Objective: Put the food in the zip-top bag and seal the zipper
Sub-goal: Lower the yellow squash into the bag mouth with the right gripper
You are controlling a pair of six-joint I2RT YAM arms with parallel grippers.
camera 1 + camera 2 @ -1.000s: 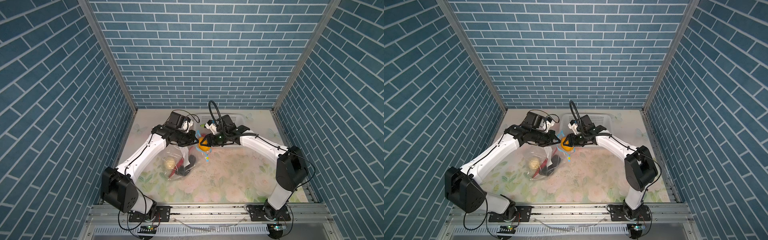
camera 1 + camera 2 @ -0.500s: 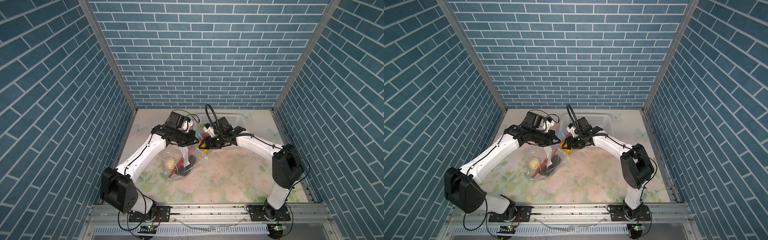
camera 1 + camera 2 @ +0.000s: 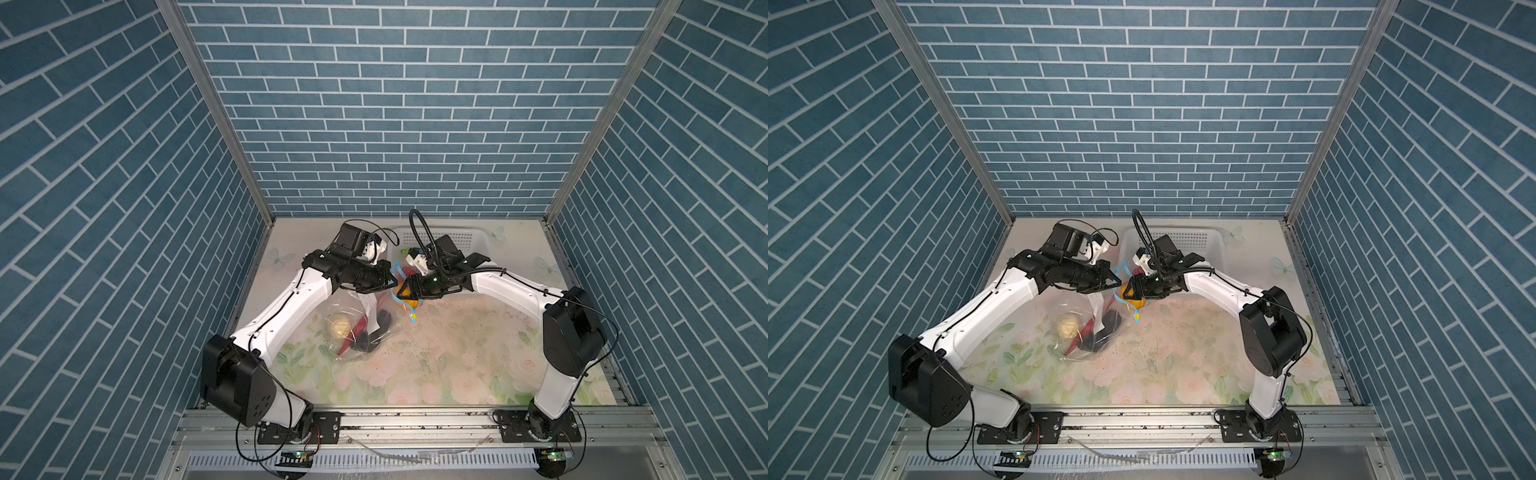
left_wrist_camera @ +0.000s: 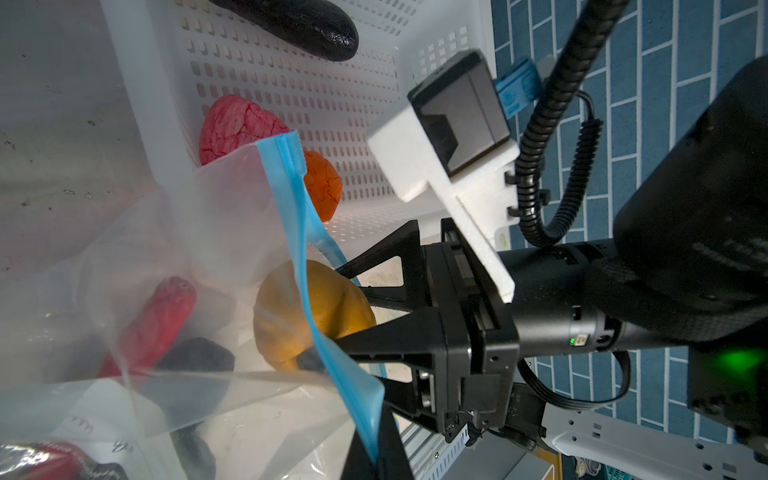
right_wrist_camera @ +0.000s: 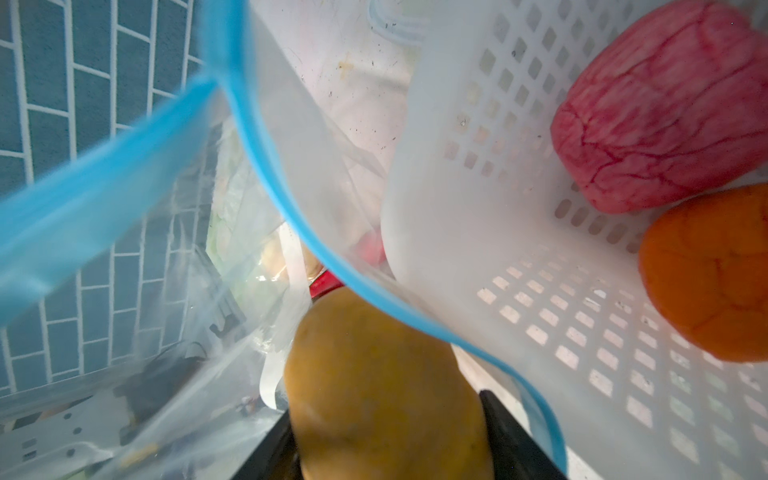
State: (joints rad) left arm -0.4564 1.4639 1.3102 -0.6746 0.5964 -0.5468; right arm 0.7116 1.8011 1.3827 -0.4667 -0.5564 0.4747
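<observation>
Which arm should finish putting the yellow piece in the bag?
Right. The right pincer holds the yellow piece at the bag mouth; the left pincer pinches the zipper, holding the mouth open.

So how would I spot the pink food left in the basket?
Look to the white perforated basket at the back of the table. Two lumps sit together by its wall. Yours is the bigger pink veined lump, not the orange lump.
</observation>
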